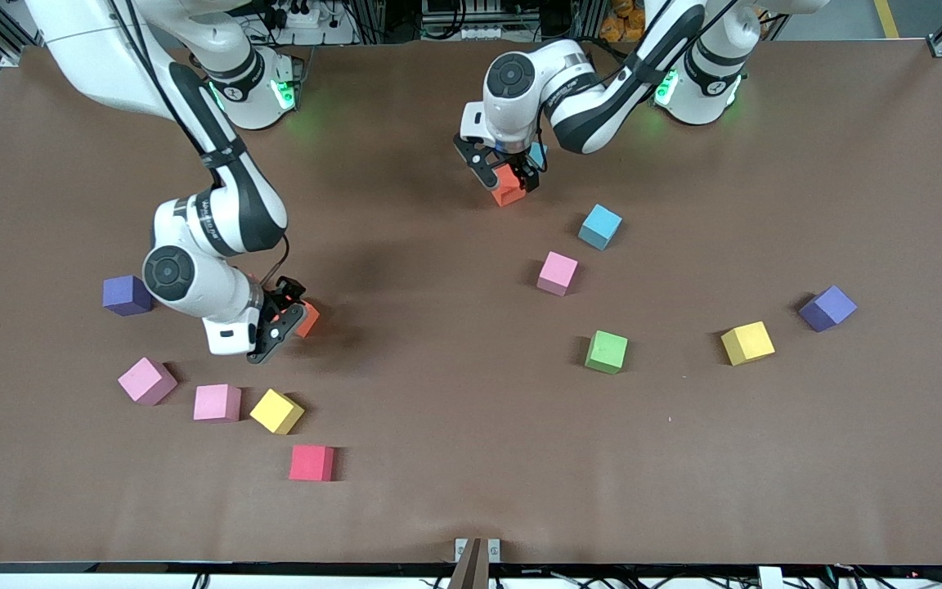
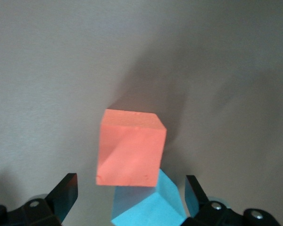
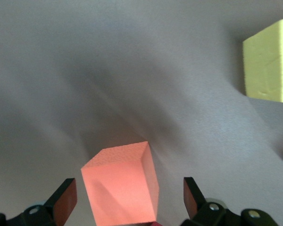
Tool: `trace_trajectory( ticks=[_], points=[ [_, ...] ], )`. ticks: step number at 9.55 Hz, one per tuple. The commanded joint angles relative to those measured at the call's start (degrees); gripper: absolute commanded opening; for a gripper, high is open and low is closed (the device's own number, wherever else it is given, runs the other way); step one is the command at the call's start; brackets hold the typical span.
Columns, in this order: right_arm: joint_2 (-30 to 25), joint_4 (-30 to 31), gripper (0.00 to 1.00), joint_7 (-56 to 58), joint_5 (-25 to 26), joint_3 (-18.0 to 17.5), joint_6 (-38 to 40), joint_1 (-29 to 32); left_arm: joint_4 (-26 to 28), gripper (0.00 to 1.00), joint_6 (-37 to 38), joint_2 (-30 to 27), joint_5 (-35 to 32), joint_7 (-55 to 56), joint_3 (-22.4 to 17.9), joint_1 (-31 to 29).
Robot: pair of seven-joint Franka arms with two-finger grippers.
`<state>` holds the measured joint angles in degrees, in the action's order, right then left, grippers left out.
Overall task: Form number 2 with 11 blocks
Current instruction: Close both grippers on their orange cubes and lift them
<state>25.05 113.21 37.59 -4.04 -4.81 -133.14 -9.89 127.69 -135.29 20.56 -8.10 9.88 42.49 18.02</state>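
Both grippers straddle orange cubes, jaws spread, nothing clamped: left gripper (image 1: pixel 509 175) over orange cube (image 1: pixel 509 185), right gripper (image 1: pixel 283 317) over second orange cube (image 1: pixel 306 319), apparently positioned for pickup.

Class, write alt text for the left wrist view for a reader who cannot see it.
A small matte orange cube sits on the brown table between the open fingers of the left end effector, with a light blue cube partly hidden beside it.
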Motion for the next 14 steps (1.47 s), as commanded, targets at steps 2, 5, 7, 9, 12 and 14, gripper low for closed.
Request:
trace_trajectory(
  ticks=[2,5,7,9,12,14],
  points=[
    [-1.05,4.29,1.0,1.78,-1.58,-0.37,-4.57,-0.13,-0.33,1.0,-2.35,2.99,-5.24,3.47,-1.17,1.84],
    [-1.05,6.13,1.0,3.45,-1.58,-0.38,-7.72,-0.13,-0.77,1.0,-2.7,3.7,-7.98,4.8,-2.5,2.72],
    [-0.97,8.42,1.0,4.51,-1.49,-0.38,-11.69,-0.39,-0.95,1.0,-3.57,5.27,-7.98,5.32,-2.58,3.68],
    [-0.97,8.95,1.0,4.68,-1.49,-0.29,-11.79,-0.48,-1.12,1.0,-4.02,6.24,-9.12,6.65,-3.55,5.18],
    [-0.7,9.39,1.0,5.04,-1.49,-0.29,-12.75,-0.48,-3.05,0.86,-4.81,8.17,-15.86,6.65,-6.01,6.58],
    [-0.7,9.31,0.8,6.18,-1.49,-0.29,-12.67,-0.4,-4.37,0.24,-4.81,9.06,-16.95,6.47,-6.01,7.11]
  ],
)
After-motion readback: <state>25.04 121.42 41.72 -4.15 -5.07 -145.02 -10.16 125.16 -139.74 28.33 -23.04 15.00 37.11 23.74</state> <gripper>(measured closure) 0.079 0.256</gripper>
